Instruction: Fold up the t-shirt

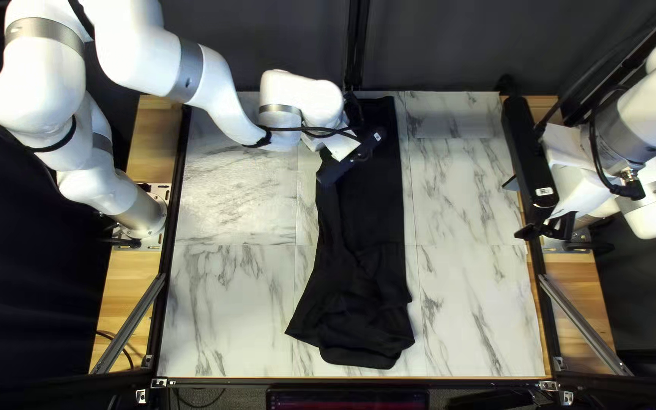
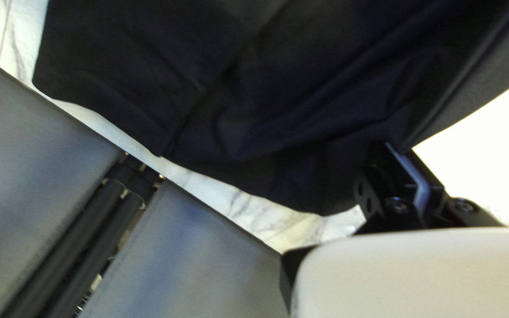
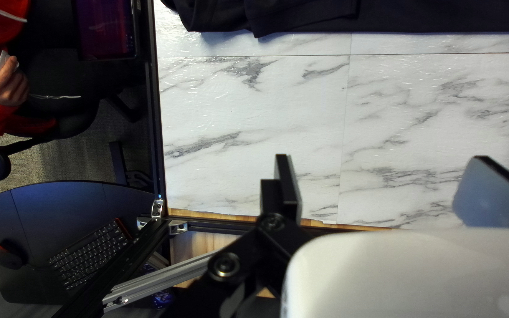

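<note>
The raised white left arm (image 1: 146, 57) looms nearest in the top left view; its black two-fingered left gripper (image 1: 351, 158) pinches the black cloth t-shirt (image 1: 373, 212). The shirt lies in a long, rumpled strip down the middle of the white marbled table (image 1: 465, 304). The black right gripper (image 1: 518, 157) hangs at the table's right edge, jaws spread, holding nothing.

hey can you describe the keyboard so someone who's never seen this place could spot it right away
In the right wrist view, start from the marble-patterned table. Past one corner is a dark, round-edged desk, and the keyboard lies on it. Unlike the rounded mouse beside it, it is long, with rows of small keys.
</note>
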{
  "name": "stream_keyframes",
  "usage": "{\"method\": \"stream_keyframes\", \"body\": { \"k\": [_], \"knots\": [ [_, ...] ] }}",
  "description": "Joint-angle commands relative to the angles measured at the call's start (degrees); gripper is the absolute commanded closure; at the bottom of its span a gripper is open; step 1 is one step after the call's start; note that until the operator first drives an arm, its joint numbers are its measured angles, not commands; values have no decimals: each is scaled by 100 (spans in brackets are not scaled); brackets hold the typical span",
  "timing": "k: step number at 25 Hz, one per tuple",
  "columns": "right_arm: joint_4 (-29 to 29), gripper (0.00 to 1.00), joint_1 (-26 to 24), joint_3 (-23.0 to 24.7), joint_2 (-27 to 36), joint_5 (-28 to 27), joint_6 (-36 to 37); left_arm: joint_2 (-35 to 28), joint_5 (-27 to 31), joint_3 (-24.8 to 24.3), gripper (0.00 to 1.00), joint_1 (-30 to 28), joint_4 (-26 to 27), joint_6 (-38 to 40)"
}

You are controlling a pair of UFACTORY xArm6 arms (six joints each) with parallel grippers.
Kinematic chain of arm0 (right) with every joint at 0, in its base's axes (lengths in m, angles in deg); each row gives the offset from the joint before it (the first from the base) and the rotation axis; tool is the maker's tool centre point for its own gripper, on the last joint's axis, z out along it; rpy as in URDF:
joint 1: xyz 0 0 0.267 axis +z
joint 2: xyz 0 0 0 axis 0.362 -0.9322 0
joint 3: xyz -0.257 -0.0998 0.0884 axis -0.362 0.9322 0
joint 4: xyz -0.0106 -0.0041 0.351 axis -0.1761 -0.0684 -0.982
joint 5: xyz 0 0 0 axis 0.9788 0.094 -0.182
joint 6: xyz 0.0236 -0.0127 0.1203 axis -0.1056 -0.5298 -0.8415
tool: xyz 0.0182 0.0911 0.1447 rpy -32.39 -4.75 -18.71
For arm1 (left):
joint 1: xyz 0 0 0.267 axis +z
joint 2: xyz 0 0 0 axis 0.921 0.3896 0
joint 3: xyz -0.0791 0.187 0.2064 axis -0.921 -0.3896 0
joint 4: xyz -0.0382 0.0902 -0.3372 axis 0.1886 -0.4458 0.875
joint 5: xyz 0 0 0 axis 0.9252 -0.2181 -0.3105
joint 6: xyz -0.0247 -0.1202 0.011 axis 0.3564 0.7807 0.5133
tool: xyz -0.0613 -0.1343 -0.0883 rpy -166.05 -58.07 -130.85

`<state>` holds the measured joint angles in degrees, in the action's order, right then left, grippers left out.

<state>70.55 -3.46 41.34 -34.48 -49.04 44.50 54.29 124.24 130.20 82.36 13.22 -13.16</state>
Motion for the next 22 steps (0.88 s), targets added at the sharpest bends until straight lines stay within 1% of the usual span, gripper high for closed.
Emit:
{"method": "stream_keyframes", "body": {
  "k": [1, 6, 10, 14, 22],
  "knots": [
    [0, 0, 0, 0, 0, 0, 0, -533, 111, -485, 98, 44, -282, 332],
    [0, 0, 0, 0, 0, 0, 0, -737, 78, -794, 98, 173, -472, 576],
    [0, 0, 0, 0, 0, 0, 0, -822, 116, -844, 98, 201, -523, 662],
    [0, 0, 0, 0, 0, 0, 0, -680, 187, -640, 98, 123, -521, 691],
    [0, 0, 0, 0, 0, 0, 0, 49, 0, -17, 98, 89, -437, 533]
  ]
}}
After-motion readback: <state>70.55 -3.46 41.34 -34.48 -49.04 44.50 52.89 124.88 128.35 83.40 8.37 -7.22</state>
